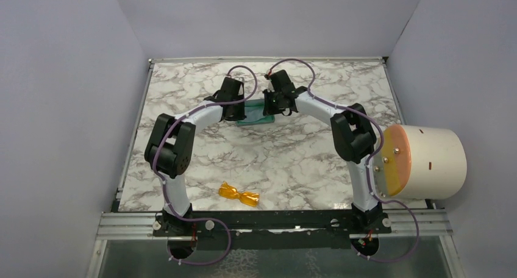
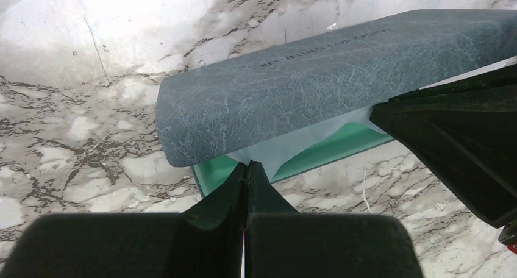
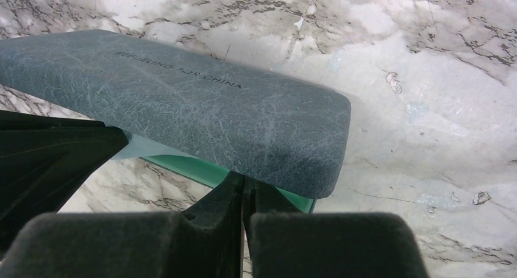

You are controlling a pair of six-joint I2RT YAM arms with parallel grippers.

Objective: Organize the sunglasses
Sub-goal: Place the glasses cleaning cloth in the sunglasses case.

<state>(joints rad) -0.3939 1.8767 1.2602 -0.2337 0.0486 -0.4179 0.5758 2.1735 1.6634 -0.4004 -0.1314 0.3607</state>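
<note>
The sunglasses (image 1: 239,194), folded and amber-orange, lay alone at the lower centre of the top view on the marbled table (image 1: 305,162), near its front edge and well apart from both arms.

Both arms reached to the upper centre of that view and met at the blue-grey case (image 2: 305,89). Its lid sat ajar over a teal-green inside. A pale blue cloth (image 2: 292,145) showed in the gap between lid and base.

In the left wrist view the left gripper (image 2: 246,168) was clenched, its fingers pressed flat together. Their tips met the cloth and the green rim at the lower middle of the frame. Whether they pinched anything thin there could not be told.

The right gripper (image 3: 244,183) was likewise clamped tight in its own view, tips tucked under the lid's edge against the green rim at the bottom centre.

A white cylinder (image 1: 436,162) with an orange face stood at the right edge of the top view, beside the right arm.
</note>
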